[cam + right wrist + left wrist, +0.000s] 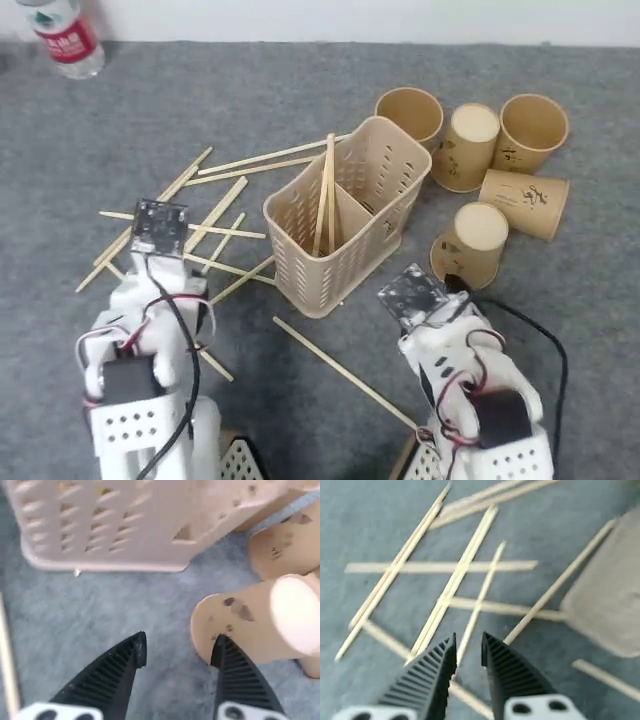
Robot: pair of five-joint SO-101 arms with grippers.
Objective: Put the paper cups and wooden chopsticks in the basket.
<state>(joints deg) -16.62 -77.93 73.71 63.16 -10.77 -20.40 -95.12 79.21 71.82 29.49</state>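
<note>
Left gripper (469, 642) low over loose wooden chopsticks (455, 575) left of basket (340, 265), fingers (435, 670) barely apart, holding nothing. Right gripper (181, 642) beside basket's right end, fingers spread wide, empty, one tip at edge of upturned paper cup (250, 625). Four more cups (505, 150) clustered behind it. Two chopsticks (325, 195) already stand in basket. One stray chopstick (340, 365) lies between arms. Water bottle (65, 35) at far corner of grey surface (250, 90).

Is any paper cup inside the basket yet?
No, all five paper cups sit outside the basket, which holds only chopsticks.
</note>
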